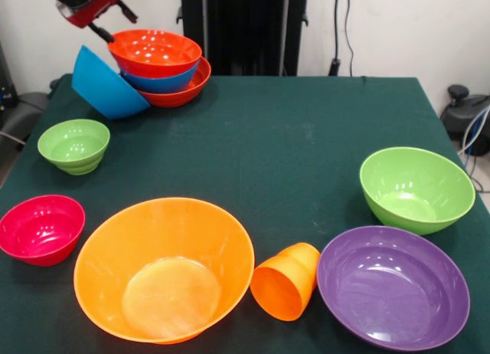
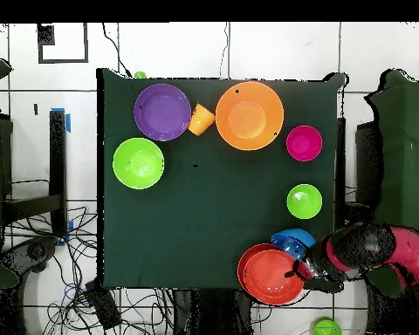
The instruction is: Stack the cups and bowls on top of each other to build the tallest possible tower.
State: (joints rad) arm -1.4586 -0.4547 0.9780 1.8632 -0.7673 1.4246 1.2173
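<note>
Glossy, smooth plastic bowls, including a large orange bowl (image 1: 164,270) and a purple bowl (image 1: 393,286), and a smooth plastic orange cup (image 1: 285,281) rest on a matt dark green cloth-covered table (image 1: 291,139).

So the tower (image 1: 161,67) sits at the table's (image 1: 306,139) far left corner, a tilted bowl (image 1: 107,86) leaning on its left. The cup (image 1: 285,281) lies on its side way nearer, between two big bowls (image 1: 164,268)

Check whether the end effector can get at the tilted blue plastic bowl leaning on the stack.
Probably yes: the end effector hangs just above the tilted blue plastic bowl, whose upper rim is uncovered beside the stack.
</note>
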